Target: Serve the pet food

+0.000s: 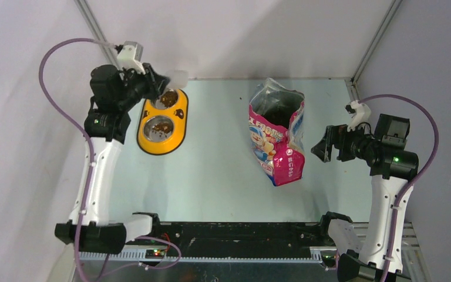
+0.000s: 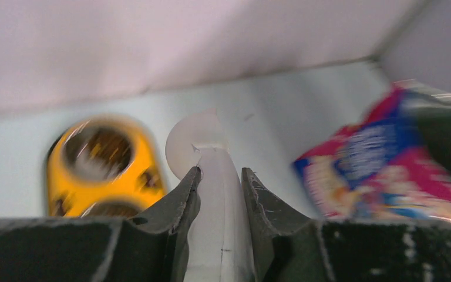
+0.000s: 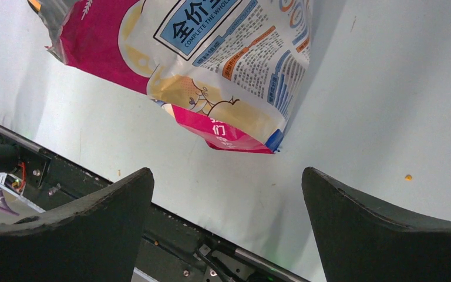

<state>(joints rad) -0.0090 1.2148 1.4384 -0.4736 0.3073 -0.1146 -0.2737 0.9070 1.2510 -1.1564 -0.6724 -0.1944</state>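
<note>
The bag (image 1: pixel 276 132) stands open mid-table, the right gripper (image 3: pixel 226 173) spread wide and empty beside it. Pet food (image 1: pixel 168 98) lies in both bowls of the 2-bowl yellow feeder (image 1: pixel 180 130), where the left gripper (image 2: pixel 221 173) clamps the handle of the scoop (image 2: pixel 197 138).

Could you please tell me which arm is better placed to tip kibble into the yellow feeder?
Left, I'd judge: the left tool grips the translucent plastic scoop right at the yellow two-bowl feeder holding brown kibble. The right tool hangs open, empty, beside the pink-blue bag.
</note>
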